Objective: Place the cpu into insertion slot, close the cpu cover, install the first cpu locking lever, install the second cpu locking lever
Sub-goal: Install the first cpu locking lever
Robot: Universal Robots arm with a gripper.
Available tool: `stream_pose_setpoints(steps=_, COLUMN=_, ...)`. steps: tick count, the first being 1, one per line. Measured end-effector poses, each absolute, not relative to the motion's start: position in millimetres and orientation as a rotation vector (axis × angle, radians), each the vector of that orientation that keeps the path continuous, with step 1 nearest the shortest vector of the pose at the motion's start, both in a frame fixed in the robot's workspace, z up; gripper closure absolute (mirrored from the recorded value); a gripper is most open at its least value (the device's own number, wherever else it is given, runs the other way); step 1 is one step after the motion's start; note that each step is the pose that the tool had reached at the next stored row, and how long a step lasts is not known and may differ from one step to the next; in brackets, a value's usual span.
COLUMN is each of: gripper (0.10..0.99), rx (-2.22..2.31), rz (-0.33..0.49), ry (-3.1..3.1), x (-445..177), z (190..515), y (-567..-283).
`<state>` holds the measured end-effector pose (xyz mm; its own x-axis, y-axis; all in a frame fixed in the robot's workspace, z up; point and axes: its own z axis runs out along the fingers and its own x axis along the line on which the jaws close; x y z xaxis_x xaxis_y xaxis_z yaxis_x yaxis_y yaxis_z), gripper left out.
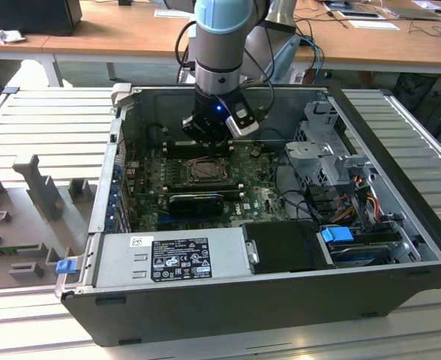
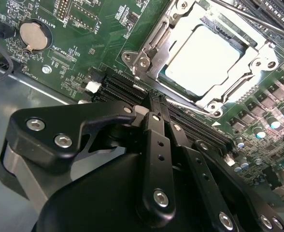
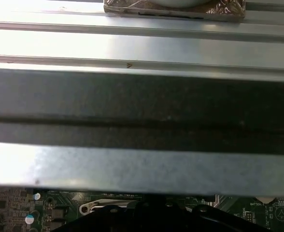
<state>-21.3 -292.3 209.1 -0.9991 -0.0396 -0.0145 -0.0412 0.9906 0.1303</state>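
The cpu (image 2: 205,53) lies flat in the insertion slot (image 1: 205,171), its pale silvery face up. The cpu cover (image 2: 154,43), a dull-metal frame, lies down around it, with the chip showing through its cut-out. A thin locking lever (image 2: 192,107) runs along the socket edge closest to the fingertips. My gripper (image 2: 155,100) hangs just off that edge with its black fingers (image 2: 154,145) pressed together and nothing seen between them. In the exterior view the gripper (image 1: 205,135) hovers inside the open computer case, just behind the socket.
Long black card slots (image 2: 115,87) and a coin battery (image 2: 34,35) lie beside the socket. A power supply (image 1: 179,259), drive cage (image 1: 329,150) and cable bundle (image 1: 348,199) crowd the case. The case wall (image 3: 142,106) stands close. A grey fixture tray (image 1: 33,199) sits on the exterior view's left.
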Motion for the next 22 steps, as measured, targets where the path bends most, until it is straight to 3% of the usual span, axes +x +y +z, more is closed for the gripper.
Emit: stream_pose_setpoints(steps=22, gripper=0.98, rx=-0.063, rz=0.181, ry=3.127, x=-19.6, z=202.7, y=-293.9)
